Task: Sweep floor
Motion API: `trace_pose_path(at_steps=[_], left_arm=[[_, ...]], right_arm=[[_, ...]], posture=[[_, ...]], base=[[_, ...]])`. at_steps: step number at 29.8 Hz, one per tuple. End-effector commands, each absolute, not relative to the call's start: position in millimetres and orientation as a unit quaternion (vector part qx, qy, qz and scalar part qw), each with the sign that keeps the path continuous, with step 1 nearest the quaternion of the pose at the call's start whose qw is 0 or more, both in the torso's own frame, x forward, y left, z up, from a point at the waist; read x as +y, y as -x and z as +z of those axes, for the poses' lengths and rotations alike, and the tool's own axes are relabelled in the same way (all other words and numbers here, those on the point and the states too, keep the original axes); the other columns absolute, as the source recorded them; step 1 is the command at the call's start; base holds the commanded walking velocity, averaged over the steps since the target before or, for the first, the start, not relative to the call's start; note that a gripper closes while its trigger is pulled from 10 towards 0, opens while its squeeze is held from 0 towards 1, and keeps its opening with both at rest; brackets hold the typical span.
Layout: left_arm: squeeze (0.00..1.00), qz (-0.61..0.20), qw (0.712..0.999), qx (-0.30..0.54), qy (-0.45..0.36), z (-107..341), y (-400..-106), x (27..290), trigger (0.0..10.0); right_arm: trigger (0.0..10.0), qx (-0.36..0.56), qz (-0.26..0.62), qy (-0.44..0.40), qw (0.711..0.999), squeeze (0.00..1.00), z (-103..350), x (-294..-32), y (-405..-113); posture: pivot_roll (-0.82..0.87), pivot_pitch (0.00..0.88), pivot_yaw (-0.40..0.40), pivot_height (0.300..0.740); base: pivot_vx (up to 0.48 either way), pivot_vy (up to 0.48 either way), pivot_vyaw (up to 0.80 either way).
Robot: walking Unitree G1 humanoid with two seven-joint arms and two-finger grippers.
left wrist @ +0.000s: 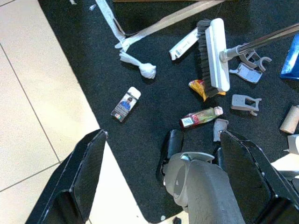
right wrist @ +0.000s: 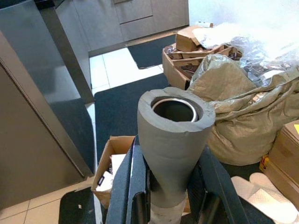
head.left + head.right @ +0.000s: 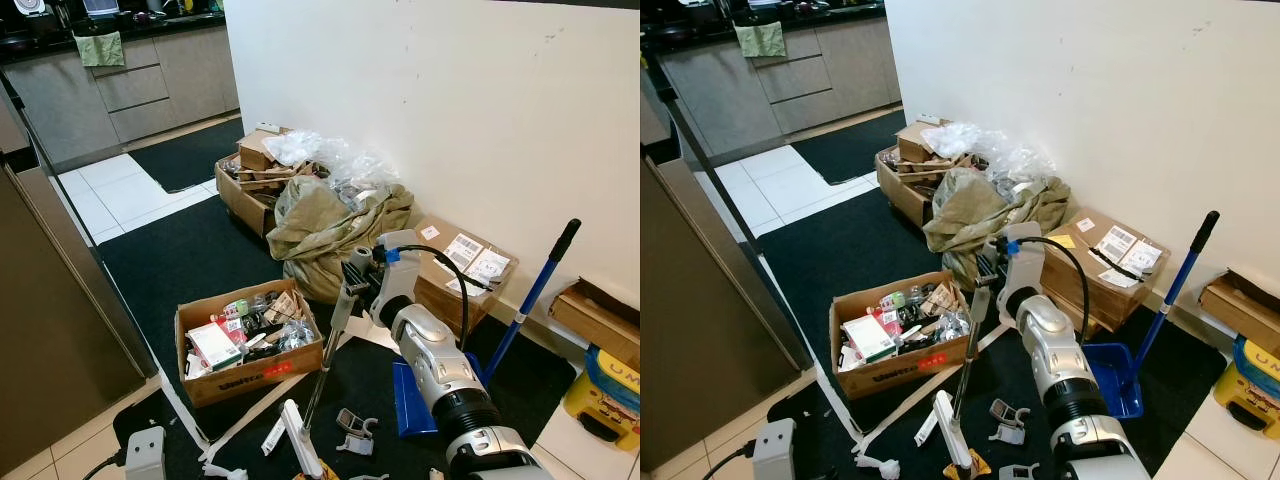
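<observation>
My right gripper (image 3: 352, 278) is shut on the grey foam grip (image 2: 174, 135) at the top of the broom handle (image 3: 322, 360). The metal handle slants down to the white broom head (image 1: 216, 53), whose black bristles rest on the dark mat (image 1: 159, 93). Litter lies around the head: a small bottle (image 1: 200, 117), a yellow wrapper (image 1: 198, 88), a white carton (image 1: 125, 104), a knotted white scrap (image 1: 145, 70) and grey clips (image 1: 245, 101). A blue dustpan (image 3: 1112, 386) with a long blue pole (image 3: 535, 290) stands right of my arm. The left gripper (image 1: 162, 135) hangs open above the mat.
An open cardboard box of clutter (image 3: 250, 345) sits left of the broom. A burlap sack (image 3: 335, 225) and more cartons (image 3: 462, 265) line the white wall. A dark cabinet (image 3: 50, 330) stands on the left. White tape strips (image 1: 164, 21) and a power adapter (image 3: 146, 452) lie on the floor.
</observation>
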State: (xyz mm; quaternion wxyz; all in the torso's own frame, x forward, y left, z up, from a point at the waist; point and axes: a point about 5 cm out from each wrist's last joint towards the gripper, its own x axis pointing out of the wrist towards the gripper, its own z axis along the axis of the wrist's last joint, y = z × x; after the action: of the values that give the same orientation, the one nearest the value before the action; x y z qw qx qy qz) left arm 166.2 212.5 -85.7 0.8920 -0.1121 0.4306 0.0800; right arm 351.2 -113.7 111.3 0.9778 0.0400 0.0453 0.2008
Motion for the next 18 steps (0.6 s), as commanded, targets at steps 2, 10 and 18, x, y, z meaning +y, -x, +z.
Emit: trace_pose_path(at_steps=[2,10,18], left_arm=[[0.0,0.083,0.888,0.438,0.11,-87.0,-162.7,215.3,10.0],[0.0,0.082,0.89,0.436,0.11,-86.2,-164.7,214.7,10.0],[0.0,0.08,0.89,0.435,0.112,-86.3,-165.2,212.9,10.0]], right_arm=[[10.0,0.029,0.212,-0.05,0.976,0.0,120.4,-107.8,-355.0],[10.0,0.027,0.211,-0.053,0.976,0.0,122.0,-108.0,-356.0],[10.0,0.03,0.214,-0.052,0.975,0.0,119.6,-106.8,-354.1]], posture=[[-0.1,0.0,0.026,0.74],[-0.1,0.0,0.028,0.74],[-0.11,0.0,0.029,0.74]], base=[[0.0,0.0,0.0],[0.0,0.0,0.0],[0.0,0.0,0.0]])
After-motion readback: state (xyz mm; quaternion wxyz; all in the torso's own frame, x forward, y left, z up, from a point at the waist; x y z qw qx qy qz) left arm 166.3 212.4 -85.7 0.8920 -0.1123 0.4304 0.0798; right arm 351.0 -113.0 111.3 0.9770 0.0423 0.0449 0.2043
